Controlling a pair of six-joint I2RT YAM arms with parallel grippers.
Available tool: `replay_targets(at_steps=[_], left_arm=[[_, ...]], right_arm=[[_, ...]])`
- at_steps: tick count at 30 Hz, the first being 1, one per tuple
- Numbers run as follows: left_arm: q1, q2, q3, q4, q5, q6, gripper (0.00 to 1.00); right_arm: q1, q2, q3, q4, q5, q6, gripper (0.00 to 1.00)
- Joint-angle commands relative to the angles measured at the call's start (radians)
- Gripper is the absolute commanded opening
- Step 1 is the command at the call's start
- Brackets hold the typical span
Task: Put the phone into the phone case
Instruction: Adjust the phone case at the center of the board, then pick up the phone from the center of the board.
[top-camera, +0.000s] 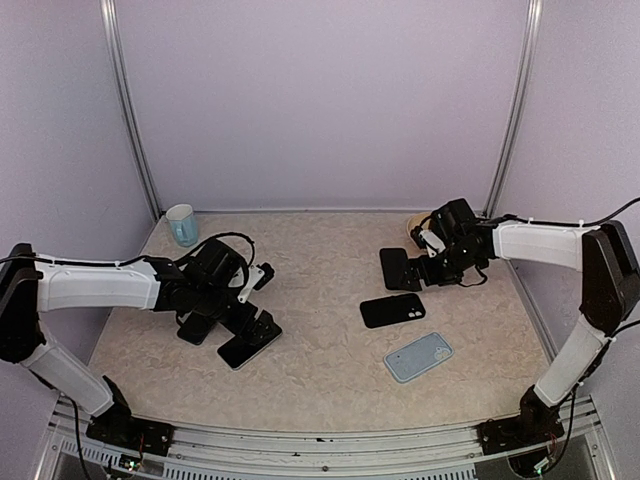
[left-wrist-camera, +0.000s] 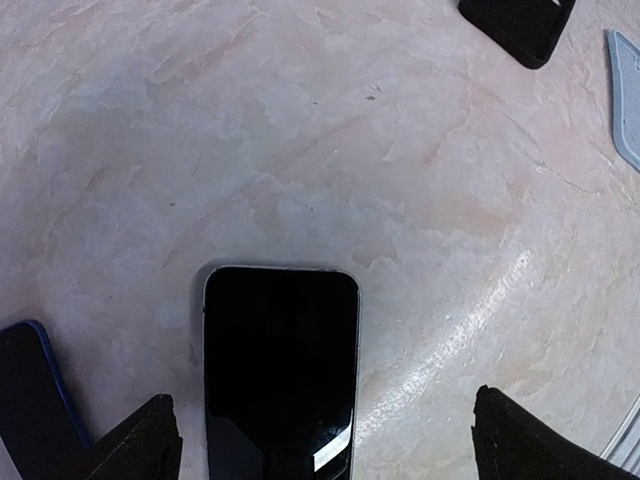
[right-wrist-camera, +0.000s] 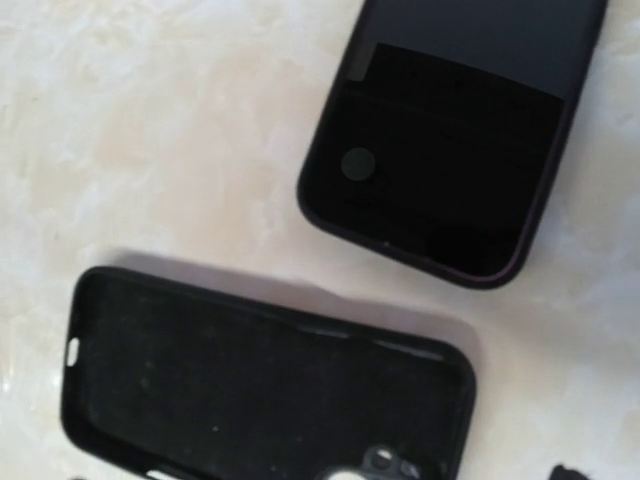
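Glossy glass on phone (left-wrist-camera: 280, 370), reflecting; case (right-wrist-camera: 260, 385) matt blk, rubbery-looking; table (left-wrist-camera: 330, 150) smooth, marbled, w/ slight sheen.

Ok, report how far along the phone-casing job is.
Done: nothing; the matte black phone case lies empty on the table. In hand: the open left end effector straddles the glossy black phone without gripping; the right end effector, open, holds nothing. Left: grasp the phone, carry it over, press it into the case.

Lt-blue mug (top-camera: 182, 224) upright, back-L table (top-camera: 320, 260) corner.
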Motion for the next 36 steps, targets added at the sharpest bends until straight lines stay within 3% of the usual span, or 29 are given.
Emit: replay_targets(at_steps=[1, 14, 23, 36], left_arm=[[0.004, 0.0, 0.015, -0.041, 0.0, 0.079, 0.99], [0.006, 0.051, 0.008, -0.056, -0.023, 0.114, 0.99], [-0.012, 0.139, 0.034, -0.051, -0.178, 0.037, 0.99], [-0.02, 0.237, 0.081, -0.059, -0.129, 0.035, 0.99]], right_arm=[[0.007, -0.056, -0.029, 0.037, -0.034, -0.015, 1.0], [0.008, -0.132, -0.047, 0.071, -0.083, -0.003, 1.0], [0.008, -0.162, -0.082, 0.085, -0.09, -0.001, 1.0], [0.008, -0.172, -0.091, 0.091, -0.093, -0.001, 1.0]])
